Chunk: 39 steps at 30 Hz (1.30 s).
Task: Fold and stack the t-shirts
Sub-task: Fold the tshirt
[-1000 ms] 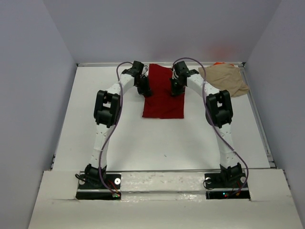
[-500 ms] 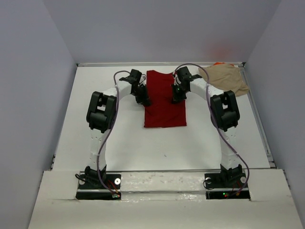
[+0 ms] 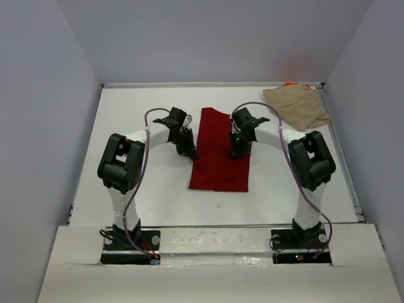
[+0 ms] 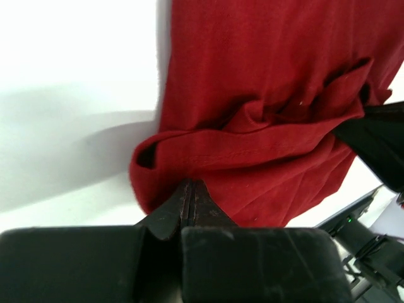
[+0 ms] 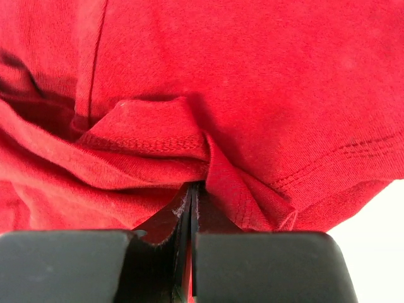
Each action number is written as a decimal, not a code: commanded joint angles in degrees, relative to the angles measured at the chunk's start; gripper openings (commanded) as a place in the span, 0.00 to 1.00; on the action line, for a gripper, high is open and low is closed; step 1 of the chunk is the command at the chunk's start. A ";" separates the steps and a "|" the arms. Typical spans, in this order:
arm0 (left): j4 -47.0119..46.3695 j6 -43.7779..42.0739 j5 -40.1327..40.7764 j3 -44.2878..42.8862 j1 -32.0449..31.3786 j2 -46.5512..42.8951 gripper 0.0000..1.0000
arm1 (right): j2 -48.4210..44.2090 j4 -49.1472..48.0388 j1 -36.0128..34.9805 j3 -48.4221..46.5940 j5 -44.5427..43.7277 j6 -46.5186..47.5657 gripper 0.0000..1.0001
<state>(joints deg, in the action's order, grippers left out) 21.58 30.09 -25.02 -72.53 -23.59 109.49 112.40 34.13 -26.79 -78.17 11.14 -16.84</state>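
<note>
Between left end effector and right end effector, both pinching the red shirt, drag it across the table

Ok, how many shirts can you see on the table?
3: dark red shirt mid-table, tan shirt in the far right corner, orange sliver behind it, mostly hidden.

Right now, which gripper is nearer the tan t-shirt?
Right. The right gripper pinches the red t-shirt's right edge, on the tan t-shirt's side; the left gripper pinches the opposite edge, farther away.
</note>
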 commanded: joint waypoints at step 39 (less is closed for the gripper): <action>5.56 -1.42 14.55 -1.98 -11.30 -19.23 0.00 | -13.34 1.11 -8.01 2.76 -16.58 -5.13 0.34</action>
<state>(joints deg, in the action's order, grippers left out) 22.72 32.58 -15.79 -67.70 -34.68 94.17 104.86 33.69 -32.80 -72.62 -1.63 -22.41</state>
